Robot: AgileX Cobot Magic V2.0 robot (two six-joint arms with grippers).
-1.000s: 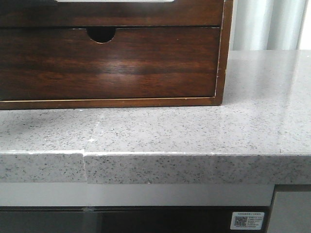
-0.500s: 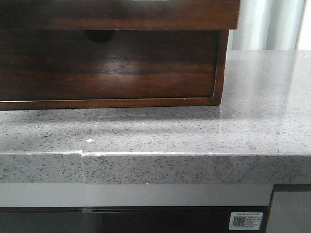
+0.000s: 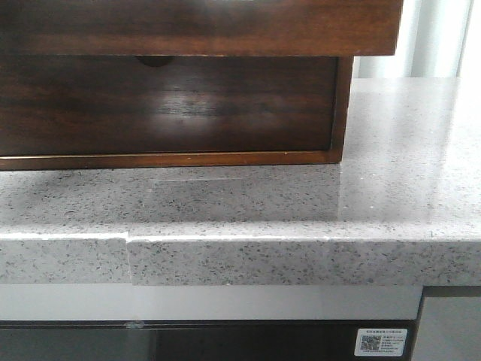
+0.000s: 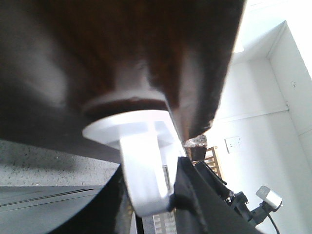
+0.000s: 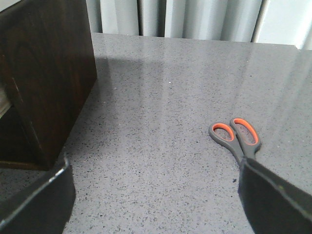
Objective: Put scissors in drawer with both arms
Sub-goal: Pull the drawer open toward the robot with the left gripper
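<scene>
The drawer (image 3: 195,26) shows in the front view as a wide dark brown glossy front at the top, pulled out and overhanging the cabinet. In the left wrist view my left gripper (image 4: 146,195) is shut on the drawer's white handle (image 4: 141,165), right under the dark wood front (image 4: 122,44). The scissors (image 5: 236,136), grey with orange-lined handles, lie flat on the grey counter in the right wrist view, their blades hidden behind one finger (image 5: 275,195). My right gripper (image 5: 156,195) is open and empty, just above the counter, with the scissors by that finger.
Below the pulled drawer sits a dark wooden drawer with a half-round finger notch (image 3: 155,60), inside the cabinet frame (image 3: 342,105). The cabinet's side (image 5: 46,73) stands near my right gripper. The speckled grey counter (image 3: 301,203) ends at a front edge (image 3: 285,259).
The upper drawer front has come out toward the camera, growing wider in the front view and now nearly covering the lower drawer's notch. Its shadow on the counter has spread.
</scene>
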